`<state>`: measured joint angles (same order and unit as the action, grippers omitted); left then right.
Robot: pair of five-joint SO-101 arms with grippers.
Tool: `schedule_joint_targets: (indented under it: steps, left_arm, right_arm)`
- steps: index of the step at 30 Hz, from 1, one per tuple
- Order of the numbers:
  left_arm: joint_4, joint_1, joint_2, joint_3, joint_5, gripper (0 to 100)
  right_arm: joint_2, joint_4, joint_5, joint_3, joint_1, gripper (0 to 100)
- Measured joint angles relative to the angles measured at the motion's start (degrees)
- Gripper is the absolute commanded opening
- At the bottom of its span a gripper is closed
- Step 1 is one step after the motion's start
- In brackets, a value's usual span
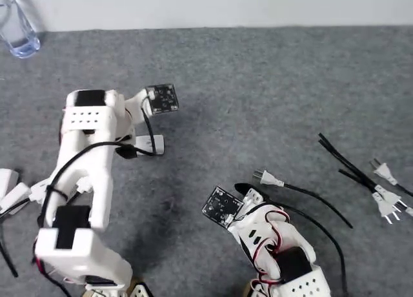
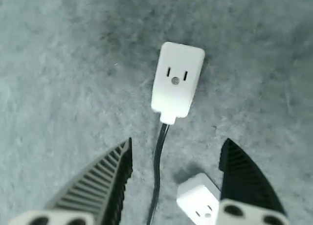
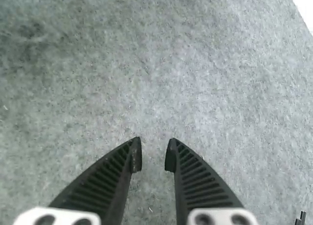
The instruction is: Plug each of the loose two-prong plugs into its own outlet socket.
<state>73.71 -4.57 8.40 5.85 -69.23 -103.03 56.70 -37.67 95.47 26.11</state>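
A: Inside the left gripper (image 2: 176,154), what is there?
B: Nothing — its jaws stand wide. Just beyond lies the white outlet socket (image 2: 176,80), face up.
A: And the right gripper (image 3: 153,156)?
B: Narrowly apart, empty, above the grey mat (image 3: 220,63). The nearest plug (image 1: 266,178) lies close by that arm — light and hard, I judge, with a springy cord (image 1: 303,191). Take its moulded body, prongs left free.

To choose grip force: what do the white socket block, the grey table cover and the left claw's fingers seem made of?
Socket block: probably hard plastic, smooth, faint sheen.
Table cover: seemingly felt or short carpet, fuzzy, matte.
Fingers of the left claw: likely plastic, black, matte, finely ridged.
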Motion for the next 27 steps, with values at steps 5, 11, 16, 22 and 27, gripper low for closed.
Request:
schedule_joint_targets:
  steps: [5, 11, 16, 22, 27]
  left_arm:
    - [-6.42, 1.58, 7.12, 0.0, -0.62, 27]
    - [-10.37, 3.6, 13.98, -0.7, -0.79, 27]
    - [-10.55, 3.69, 20.13, -7.47, -0.79, 27]
    - [-5.71, 3.6, 26.73, -15.65, -0.79, 25]
    - [1.05, 3.6, 29.19, -20.22, 1.23, 3]
  right_arm:
    - [0.0, 0.0, -1.23, 0.0, 0.0, 8.4]
    - [0.0, 0.0, -1.23, 0.0, 0.0, 8.4]
    - [0.0, 0.0, -1.32, 0.0, 0.0, 8.4]
    - [0.0, 0.0, -1.49, 0.0, 0.0, 8.4]
    - [0.0, 0.0, -1.58, 0.0, 0.0, 8.4]
